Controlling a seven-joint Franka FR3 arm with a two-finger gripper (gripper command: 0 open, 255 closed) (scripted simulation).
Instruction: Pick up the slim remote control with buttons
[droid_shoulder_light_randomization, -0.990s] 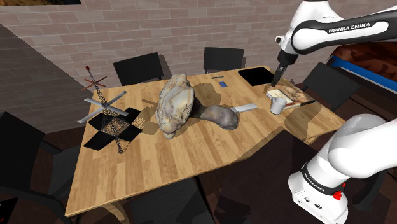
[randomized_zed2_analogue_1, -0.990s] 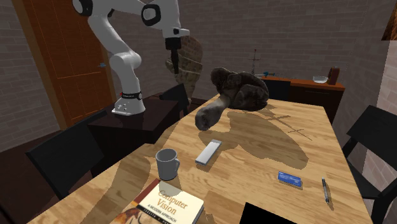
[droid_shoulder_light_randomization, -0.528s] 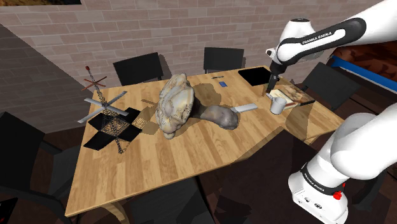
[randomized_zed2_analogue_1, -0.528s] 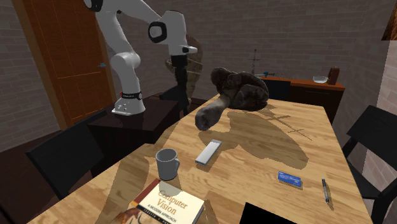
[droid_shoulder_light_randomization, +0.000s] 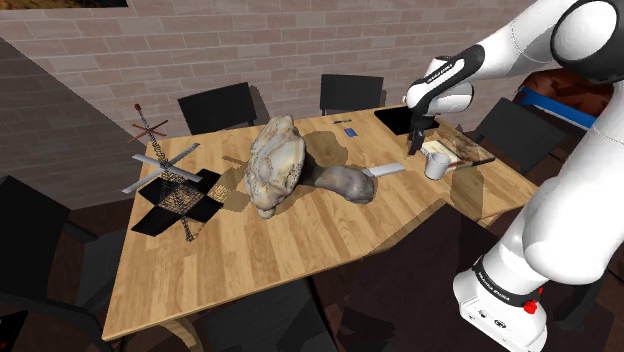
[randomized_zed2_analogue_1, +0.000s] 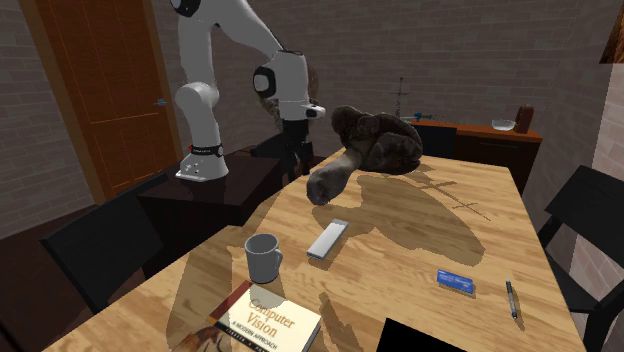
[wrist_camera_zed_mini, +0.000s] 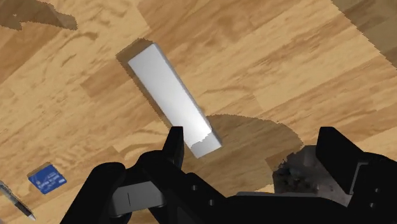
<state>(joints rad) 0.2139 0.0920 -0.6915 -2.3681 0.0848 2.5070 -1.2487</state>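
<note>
Gripper (wrist_camera_zed_mini: 253, 141) (fingers apart) hovers above white remote (wrist_camera_zed_mini: 170, 95) — no contact.

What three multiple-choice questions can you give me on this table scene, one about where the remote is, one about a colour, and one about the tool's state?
1. The remote is: A standing inside the mug; B lying flat on the table beside the mug; C leaning upright against the mug.
2. The small card near the pen is: A blue; B red; C green.
3. The tool is: A shut on the remote; B shut on the mug; C open, holding nothing.
Answers: 1 B, it lies flat on the wood next to the mug; 2 A, the card is drawn blue; 3 C, the wrist view shows its fingers standing apart and clasping nothing.
</note>
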